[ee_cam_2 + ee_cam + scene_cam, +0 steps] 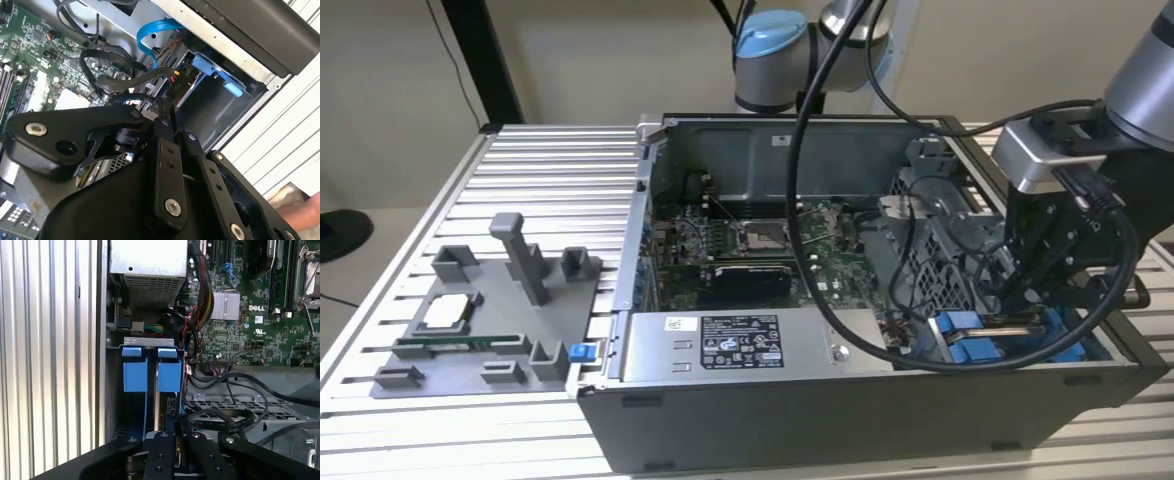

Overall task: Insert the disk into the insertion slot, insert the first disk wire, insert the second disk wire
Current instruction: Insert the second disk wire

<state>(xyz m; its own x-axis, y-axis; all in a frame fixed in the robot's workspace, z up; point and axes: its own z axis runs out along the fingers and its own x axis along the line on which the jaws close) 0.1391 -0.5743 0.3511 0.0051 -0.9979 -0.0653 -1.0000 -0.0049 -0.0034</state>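
In the exterior view, from left to right: a grey plastic parts fixture (480, 320), the open grey metal computer case (854, 410), then the black gripper (1027, 300) lowered over the grey insertion slot with blue plastic pieces (987, 345). Whether the fingers are open or closed cannot be determined.

Beige wall (587, 60), ribbed metal table (547, 160)

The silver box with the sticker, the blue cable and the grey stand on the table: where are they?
Silver box (720, 345): exterior view, on its labelled top.
Blue cable (150, 31): second wrist view, on its curved flat band.
Grey stand (520, 260): exterior view, on its tall upright post.
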